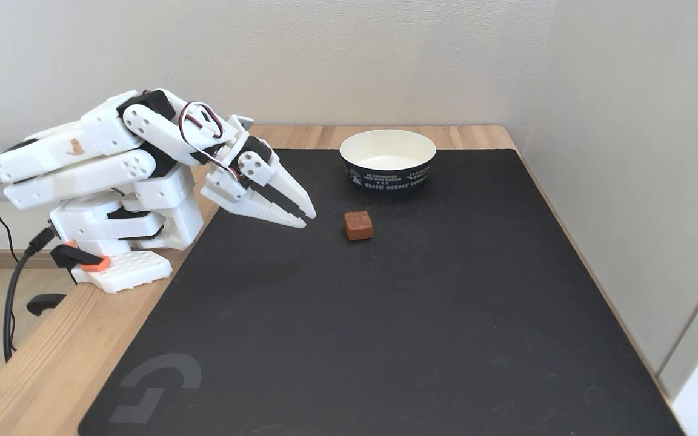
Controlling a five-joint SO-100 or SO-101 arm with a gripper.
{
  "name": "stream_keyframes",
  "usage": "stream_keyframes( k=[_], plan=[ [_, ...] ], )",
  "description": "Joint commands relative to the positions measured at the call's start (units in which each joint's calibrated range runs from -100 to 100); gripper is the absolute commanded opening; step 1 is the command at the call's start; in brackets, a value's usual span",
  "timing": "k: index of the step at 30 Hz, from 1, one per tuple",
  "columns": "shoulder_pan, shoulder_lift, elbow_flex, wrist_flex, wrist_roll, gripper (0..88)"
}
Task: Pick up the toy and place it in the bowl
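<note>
**Fixed view: cube on the mat, pincer beside it**

Fixed view, from the near edge of the desk looking toward the back wall. Closest to the camera lies a large black mat covering most of the wooden desk; a grey logo is printed in its near left corner. The mat's near half is bare.

Farther in, at the left of the picture, the white arm stands on its base, which sits on the bare wood just beside the mat's left edge. An orange clamp is at the base, and black cables hang off the desk's left side. The arm is folded low and reaches to the right over the mat.

Its pincer points down and to the right, tips above the mat and not touching it. The two fingers lie close together with only a narrow gap between them, and nothing is held.

The toy, a small reddish-brown cube, rests flat on the mat just to the right of the pincer tips, apart from them.

Beyond the toy, near the mat's far edge, stands the bowl, upright, cream-white inside and dark navy outside with white lettering. The toy lies in front of it, near but not touching. Behind the bowl, a strip of desk meets the pale wall.
</note>
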Motion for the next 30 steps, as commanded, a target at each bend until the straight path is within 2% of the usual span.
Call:
stream_keyframes(
  k=[1,5,7,8,9,10,12,20,24,27,30],
  plan=[
    [0.41,-0.50,-0.36,0.21,-0.34,3.4],
    [0.32,-0.50,-0.36,0.05,-0.40,3.8],
    [-0.18,-0.50,-0.54,-0.55,-0.40,8.0],
    [-0.52,-0.58,-0.63,-1.06,-0.40,12.9],
    [-0.52,-0.58,-0.54,-1.90,-0.40,26.0],
    [-0.52,-0.58,-0.54,-1.99,-0.03,33.1],
    [-0.52,-0.58,-0.27,-1.48,-0.08,42.0],
    [-0.52,-0.33,-1.81,-1.14,-0.76,39.7],
    [-0.35,2.17,-13.43,8.77,-2.90,39.7],
    [-0.43,11.09,-22.72,10.38,-2.85,39.7],
    [-0.52,28.85,-35.06,10.04,-3.11,39.7]
  ],
)
